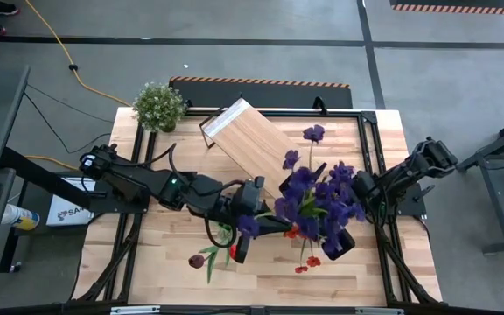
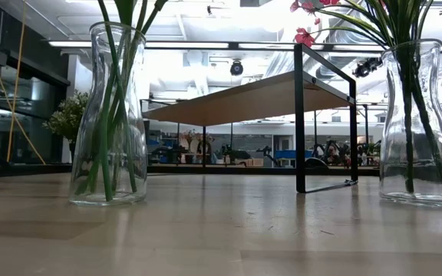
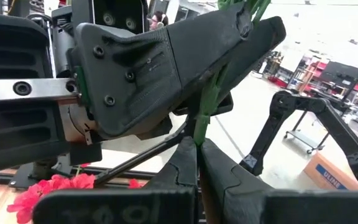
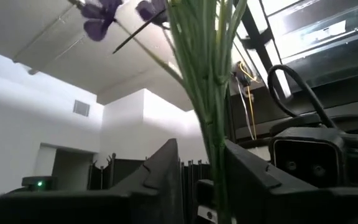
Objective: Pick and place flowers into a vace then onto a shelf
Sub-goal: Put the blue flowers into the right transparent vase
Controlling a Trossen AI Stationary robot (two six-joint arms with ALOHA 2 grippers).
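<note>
- Left of centre in the high view, the left gripper (image 1: pixel 250 199) sits high over the table, its fingers (image 3: pixel 185 168) pinched tight on a thin green stem (image 3: pixel 202 118) in its wrist view.
- Below it, toward lower centre, a maroon tulip (image 1: pixel 198 260) stands in a glass vase, with red blossoms (image 1: pixel 311 261) a little further right.
- Centre frame, the shelf (image 1: pixel 248 140) stands at an angle, bare on top; no vase is on it yet.
- Just right of centre, a thick purple spray (image 1: pixel 322 197) hides most of the right gripper (image 1: pixel 338 243). Its fingers (image 4: pixel 166 180) bracket a bunch of stems (image 4: pixel 210 87), but I cannot tell whether they are gripping or letting go.
- The low view shows two clear glass vases: one at left (image 2: pixel 113 115) and one at right (image 2: pixel 417 123), both holding stems.
- My worry: both grippers are crowded together on the same bouquet, so pulling apart could drag stems out or tip a vase.
- The blooms look floppy and top-heavy.
</note>
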